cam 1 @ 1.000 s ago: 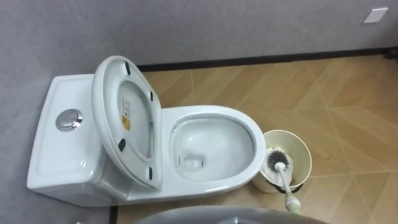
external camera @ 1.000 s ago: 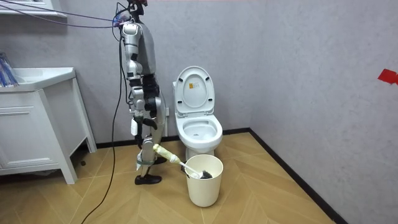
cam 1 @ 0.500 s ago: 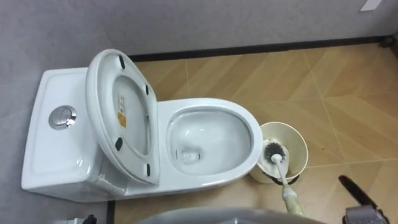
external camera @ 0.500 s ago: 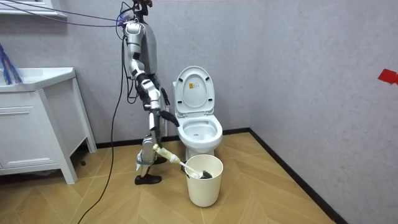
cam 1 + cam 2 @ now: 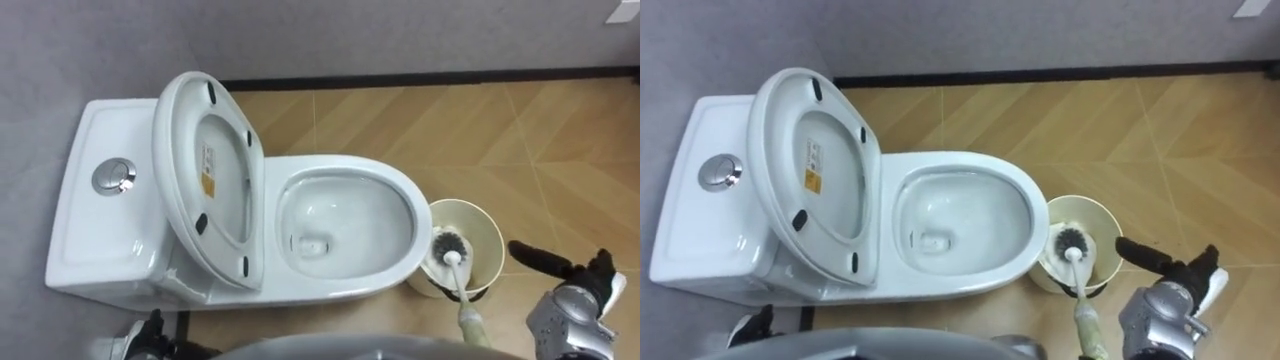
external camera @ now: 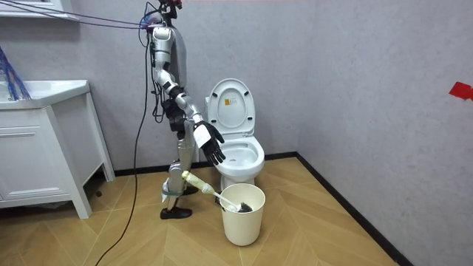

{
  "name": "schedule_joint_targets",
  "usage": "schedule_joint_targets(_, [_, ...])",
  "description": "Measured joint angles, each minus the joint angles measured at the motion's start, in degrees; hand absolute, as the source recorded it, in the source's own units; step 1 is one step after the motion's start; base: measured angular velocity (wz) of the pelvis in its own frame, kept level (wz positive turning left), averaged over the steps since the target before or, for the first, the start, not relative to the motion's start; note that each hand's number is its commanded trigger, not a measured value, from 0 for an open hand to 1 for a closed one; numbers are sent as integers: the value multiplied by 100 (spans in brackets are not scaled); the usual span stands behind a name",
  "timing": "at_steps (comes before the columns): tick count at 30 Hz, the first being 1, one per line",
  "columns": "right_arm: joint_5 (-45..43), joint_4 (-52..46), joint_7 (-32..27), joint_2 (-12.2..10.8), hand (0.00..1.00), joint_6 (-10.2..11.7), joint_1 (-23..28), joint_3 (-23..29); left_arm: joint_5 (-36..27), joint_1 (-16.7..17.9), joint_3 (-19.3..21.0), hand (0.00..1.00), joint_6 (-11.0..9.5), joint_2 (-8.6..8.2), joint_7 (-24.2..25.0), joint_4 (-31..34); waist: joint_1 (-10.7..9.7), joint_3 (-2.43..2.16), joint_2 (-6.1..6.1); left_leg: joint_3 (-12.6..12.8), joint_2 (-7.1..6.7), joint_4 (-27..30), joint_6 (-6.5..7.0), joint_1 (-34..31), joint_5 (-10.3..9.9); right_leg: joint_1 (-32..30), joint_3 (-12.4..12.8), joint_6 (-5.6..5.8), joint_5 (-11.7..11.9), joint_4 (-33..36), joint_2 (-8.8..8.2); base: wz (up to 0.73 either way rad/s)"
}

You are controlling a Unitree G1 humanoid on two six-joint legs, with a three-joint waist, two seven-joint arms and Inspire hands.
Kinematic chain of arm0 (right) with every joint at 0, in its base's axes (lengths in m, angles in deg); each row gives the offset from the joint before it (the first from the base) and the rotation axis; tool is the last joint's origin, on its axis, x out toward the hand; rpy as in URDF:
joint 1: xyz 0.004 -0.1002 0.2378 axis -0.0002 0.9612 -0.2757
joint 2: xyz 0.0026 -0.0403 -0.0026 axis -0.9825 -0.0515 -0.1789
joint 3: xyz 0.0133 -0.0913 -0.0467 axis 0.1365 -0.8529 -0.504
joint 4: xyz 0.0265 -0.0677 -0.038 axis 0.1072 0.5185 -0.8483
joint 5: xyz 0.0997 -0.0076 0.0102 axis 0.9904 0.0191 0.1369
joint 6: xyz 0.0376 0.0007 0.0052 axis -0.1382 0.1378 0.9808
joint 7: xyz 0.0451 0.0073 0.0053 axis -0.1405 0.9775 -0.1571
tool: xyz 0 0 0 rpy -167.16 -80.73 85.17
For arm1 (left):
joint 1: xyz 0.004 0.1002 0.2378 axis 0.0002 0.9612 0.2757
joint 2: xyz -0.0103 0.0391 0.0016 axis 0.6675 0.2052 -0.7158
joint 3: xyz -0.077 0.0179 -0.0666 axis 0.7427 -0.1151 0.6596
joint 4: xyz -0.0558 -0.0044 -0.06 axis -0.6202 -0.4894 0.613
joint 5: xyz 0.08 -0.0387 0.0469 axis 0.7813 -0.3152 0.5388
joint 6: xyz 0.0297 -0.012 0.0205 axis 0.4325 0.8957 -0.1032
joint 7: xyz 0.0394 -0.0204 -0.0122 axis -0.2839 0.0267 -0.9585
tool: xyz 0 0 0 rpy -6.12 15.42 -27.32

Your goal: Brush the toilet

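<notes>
Right hand's dark fingers [image 5: 535, 255] straight, apart, empty, right hand [image 5: 566, 312] hovering beside the cream round plastic bucket [image 5: 492, 236], likely lining up on the white-handled, dark-bristled toilet brush [image 5: 456, 277] leaning head-down inside, by the lid-up white ceramic toilet [image 5: 350, 172]; left hand [image 5: 140, 338] low, fingers unreadable.

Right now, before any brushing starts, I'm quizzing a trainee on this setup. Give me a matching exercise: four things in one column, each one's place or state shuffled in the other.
Things:
1. toilet brush
2. toilet seat
3. flush button
4. right hand

Place or state:
A. on top of the tank
B. open, held out near the bucket
C. head down in the bucket, handle leaning out
D. raised, leaning back toward the tank

Pairs: 1-C, 2-D, 3-A, 4-B
</notes>
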Motion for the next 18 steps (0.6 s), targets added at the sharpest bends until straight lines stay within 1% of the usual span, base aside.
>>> schedule_joint_targets(3, [-175,173,64,51,0,32,-31,-243,-116,6,-79,0,-66,2,-78,-24,30,1,9,11,4,28,6,-134,10,-86,-41,2,26,0,0,1])
schedule_joint_targets(4, [-177,323,89,81,0,33,-98,-362,-124,-28,-149,0,-81,14,-92,-27,62,-8,27,14,9,69,7,-200,10,-146,-55,7,36,2,0,4])
schedule_joint_targets(6, [-174,543,192,88,0,43,-227,-461,-160,-114,-224,0,-85,21,-93,-30,121,1,25,13,15,95,31,-334,29,-269,-75,5,66,-1,0,5])
schedule_joint_targets(7, [-164,647,228,88,0,46,-290,-477,-218,-113,-253,0,-86,24,-93,-36,128,-4,51,14,16,100,41,-372,38,-307,-80,6,74,-3,-1,6])
schedule_joint_targets(9, [-157,997,283,89,0,44,-527,-618,-360,-196,-286,0,-104,25,-95,-36,162,12,63,-12,9,155,61,-554,57,-451,-120,14,93,4,-8,8])
schedule_joint_targets(11, [-157,1190,298,89,0,59,-639,-662,-454,-246,-344,0,-110,33,-116,-40,179,25,75,-52,2,190,71,-670,63,-534,-172,24,116,5,-10,13])
schedule_joint_targets(12, [-153,1293,292,99,0,63,-699,-682,-464,-325,-446,0,-123,59,-124,-40,179,27,89,-114,1,266,78,-826,67,-637,-233,27,128,17,-10,19])
schedule_joint_targets(14, [-154,1514,290,135,0,115,-825,-833,-550,-401,-618,0,-171,118,-127,-40,224,33,85,-137,5,308,99,-1056,108,-879,-261,24,132,97,-12,15])
schedule_joint_targets(15, [-156,1706,309,136,0,182,-890,-847,-551,-453,-645,0,-217,130,-122,-46,240,43,92,-174,0,344,105,-1195,133,-970,-295,24,140,113,-15,12])
schedule_joint_targets(16, [-157,1782,309,144,0,202,-909,-843,-551,-486,-657,0,-241,131,-122,-58,247,50,106,-217,-2,389,106,-1267,135,-1007,-325,24,140,135,-15,21])
schedule_joint_targets(17, [-162,1972,308,178,0,229,-966,-839,-564,-555,-700,0,-323,144,-124,-116,260,65,137,-270,-3,456,114,-1414,140,-1155,-369,24,140,227,-13,20])
schedule_joint_targets(18, [-162,2142,307,206,0,235,-1023,-836,-614,-608,-744,0,-372,162,-125,-181,270,68,149,-279,-2,488,122,-1534,156,-1270,-425,24,140,287,-20,20])
